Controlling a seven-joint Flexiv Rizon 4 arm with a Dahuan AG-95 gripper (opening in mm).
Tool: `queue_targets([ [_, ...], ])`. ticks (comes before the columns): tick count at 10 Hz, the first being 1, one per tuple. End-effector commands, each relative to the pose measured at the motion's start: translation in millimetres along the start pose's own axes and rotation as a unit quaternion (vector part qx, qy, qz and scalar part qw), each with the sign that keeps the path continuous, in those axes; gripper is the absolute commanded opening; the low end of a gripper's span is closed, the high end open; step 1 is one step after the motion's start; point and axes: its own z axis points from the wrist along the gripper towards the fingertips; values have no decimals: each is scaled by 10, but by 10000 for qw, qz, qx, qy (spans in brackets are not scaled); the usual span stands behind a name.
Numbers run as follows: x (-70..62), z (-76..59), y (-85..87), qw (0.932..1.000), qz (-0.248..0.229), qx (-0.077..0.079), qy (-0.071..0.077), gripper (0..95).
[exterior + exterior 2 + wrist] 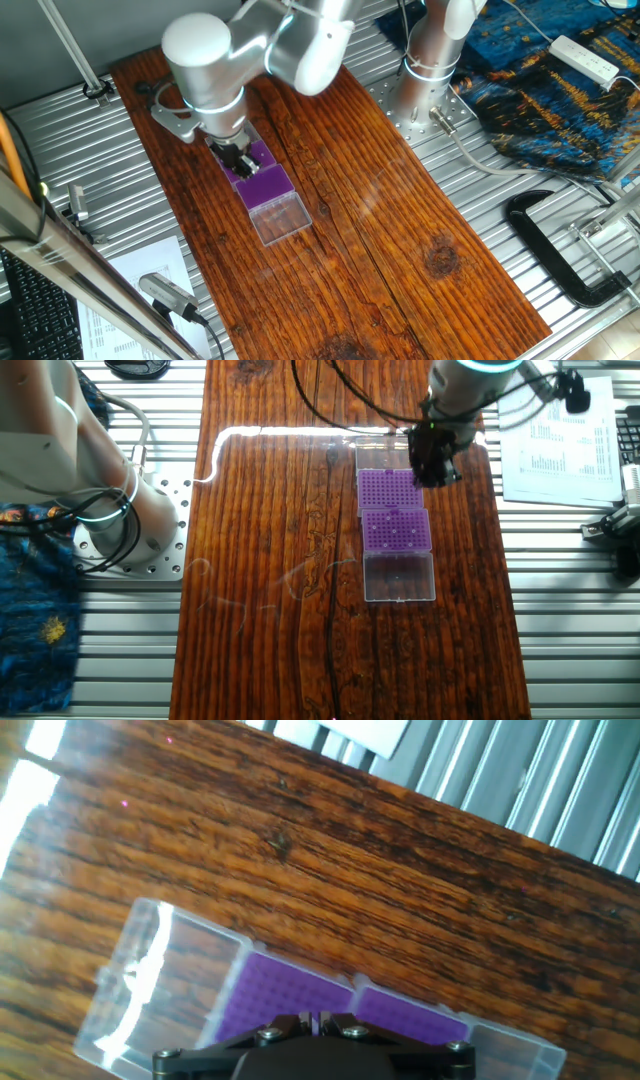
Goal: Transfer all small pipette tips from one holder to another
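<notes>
The pipette tips, too small for us to pick out, presumably sat in the purple racks (394, 510) mid-board, where the gripper (433, 472), its opening hidden from us, hovered so low we feared a misaligned descent might jolt a rack.

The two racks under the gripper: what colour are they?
Purple racks, each in a clear box; clearest in the other fixed view.
</notes>
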Motion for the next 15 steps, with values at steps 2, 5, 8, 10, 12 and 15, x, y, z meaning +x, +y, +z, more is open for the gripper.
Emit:
queue_targets([
  [2, 105, 36, -157, 9996, -277, 43, -47, 0],
  [5, 156, 48, -225, 9993, -353, 55, -67, 0],
  [8, 169, 73, -256, 9993, -356, 73, -116, 0],
  [10, 160, 88, -261, 9993, -349, 94, -119, 0],
  [12, 155, 102, -265, 9993, -349, 104, -120, 0],
  [15, 172, 92, -283, 9992, -375, 119, -114, 0],
])
